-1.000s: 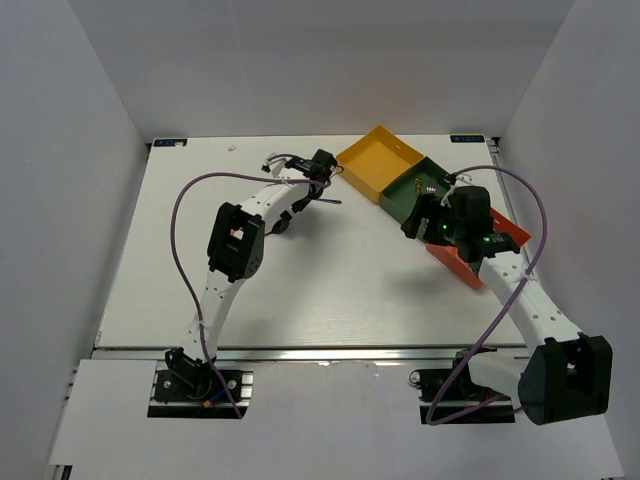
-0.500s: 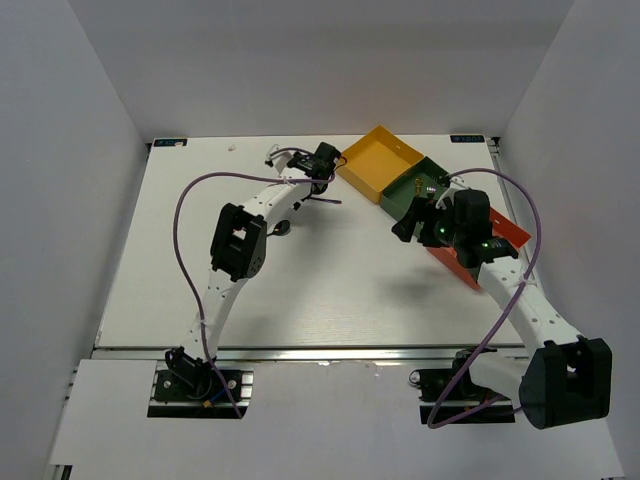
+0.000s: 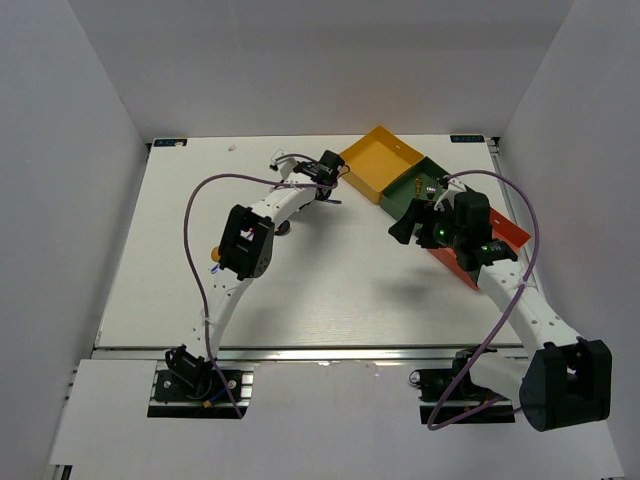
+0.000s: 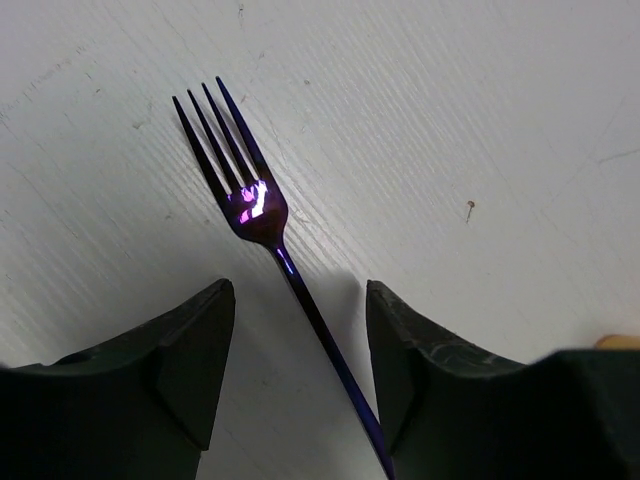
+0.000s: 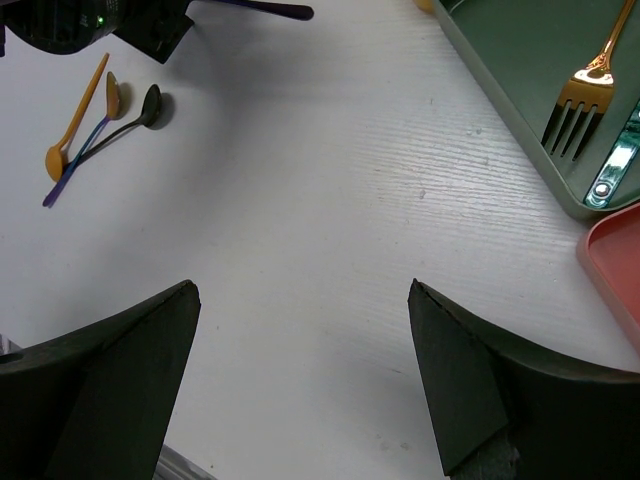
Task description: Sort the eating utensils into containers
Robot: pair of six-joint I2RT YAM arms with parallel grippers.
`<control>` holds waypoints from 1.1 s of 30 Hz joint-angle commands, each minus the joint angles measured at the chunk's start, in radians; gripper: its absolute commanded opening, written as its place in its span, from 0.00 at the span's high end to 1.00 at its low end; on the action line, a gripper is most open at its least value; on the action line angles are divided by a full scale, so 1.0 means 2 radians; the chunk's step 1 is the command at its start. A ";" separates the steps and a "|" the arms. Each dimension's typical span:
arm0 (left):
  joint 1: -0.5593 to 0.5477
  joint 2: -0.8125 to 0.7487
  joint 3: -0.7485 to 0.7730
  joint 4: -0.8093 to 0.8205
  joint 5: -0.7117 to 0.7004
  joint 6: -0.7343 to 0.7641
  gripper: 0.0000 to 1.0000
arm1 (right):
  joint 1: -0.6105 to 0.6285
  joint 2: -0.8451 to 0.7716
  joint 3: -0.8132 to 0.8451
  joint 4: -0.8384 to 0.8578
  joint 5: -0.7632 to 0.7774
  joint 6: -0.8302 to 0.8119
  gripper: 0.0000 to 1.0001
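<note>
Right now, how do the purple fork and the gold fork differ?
The purple fork lies on the table; the gold fork sits inside the green tray. The left gripper straddles the purple fork's handle, jaws apart; no gripper is at the gold fork. Both have four tines.

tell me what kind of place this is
Probably a robot lab test cell, not a kitchen: a left arm and right arm bolted to a white table, plain white walls boxing it in, and a purple fork and yellow tray as props.
</note>
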 commanded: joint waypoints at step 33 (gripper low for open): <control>-0.010 -0.052 -0.244 0.133 0.232 0.282 1.00 | 0.001 -0.047 -0.018 0.039 -0.021 0.000 0.11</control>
